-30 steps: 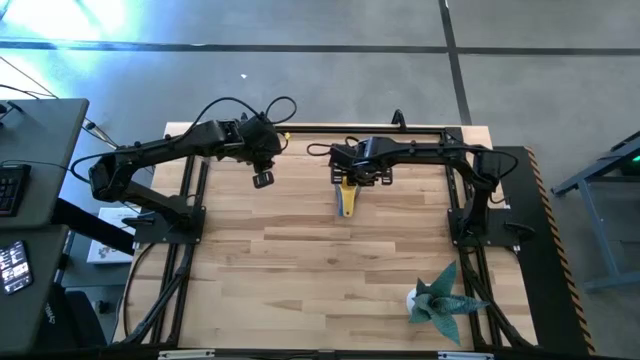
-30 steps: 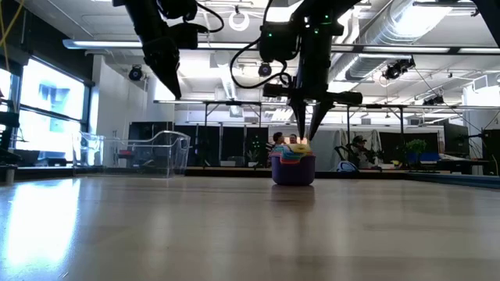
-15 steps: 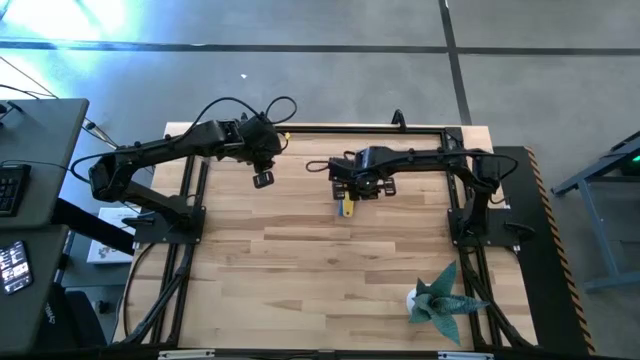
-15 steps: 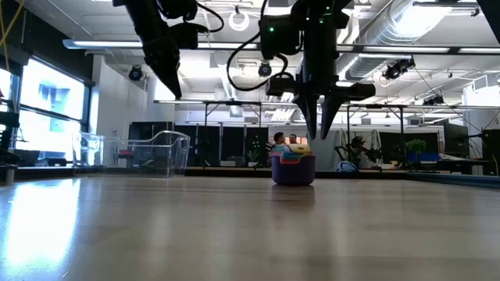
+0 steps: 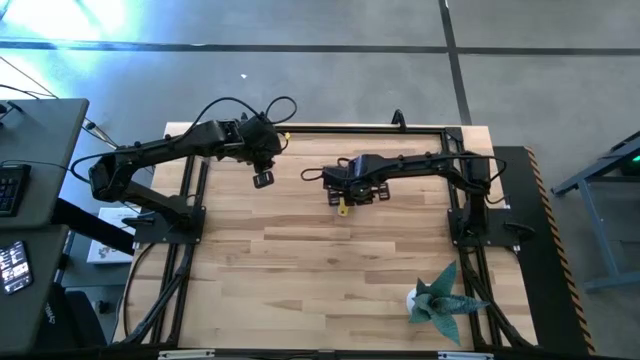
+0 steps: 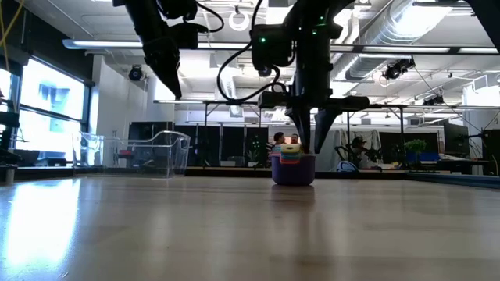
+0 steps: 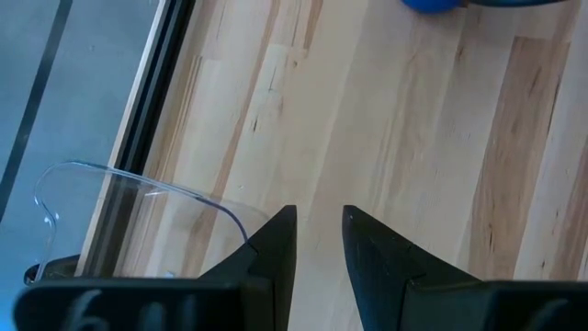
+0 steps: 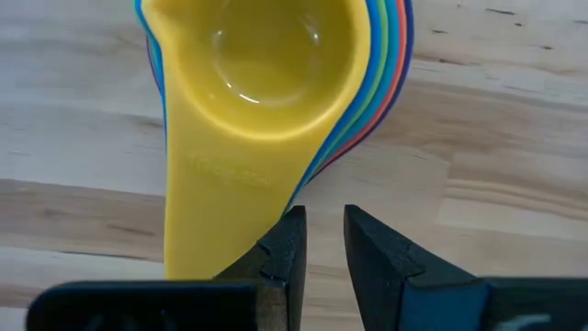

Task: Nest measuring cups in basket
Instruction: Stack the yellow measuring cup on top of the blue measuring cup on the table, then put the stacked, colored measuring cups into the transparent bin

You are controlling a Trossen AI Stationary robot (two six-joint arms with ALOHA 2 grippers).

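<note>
The measuring cups (image 8: pixel 276 83) sit nested in one stack, yellow innermost and purple at the bottom (image 6: pixel 293 168), standing on the table near its far middle. Only the yellow handle's end (image 5: pixel 343 208) shows under my right gripper (image 5: pixel 350 192) in the high view. The right gripper (image 8: pixel 320 221) points down over the handles, open by a narrow gap. My left gripper (image 5: pixel 263 178) hangs to the left of the stack, above the table, and is also narrowly open (image 7: pixel 320 221). The clear basket (image 6: pixel 152 152) stands at the far left, its rim (image 7: pixel 138 188) close under the left gripper. My right gripper comes from above, pointing down, with one fingertip (image 8: pixel 289 230) beside the edge of the yellow cup's handle (image 8: pixel 220 202). I cannot tell whether it touches the handle. The stack rests on the table.
A teal spiky plant figure (image 5: pixel 440 300) stands near the table's near right corner. Bare wood (image 5: pixel 300 270) lies across the middle and near left. Black frame rails (image 5: pixel 190 230) run along the table's sides. People and benches show far behind the table in the low view.
My right gripper came down a little over the cups, its opening staying about the same. It also shifted toward the table's near side, covering more of the yellow handle. The stack stayed where it was.
</note>
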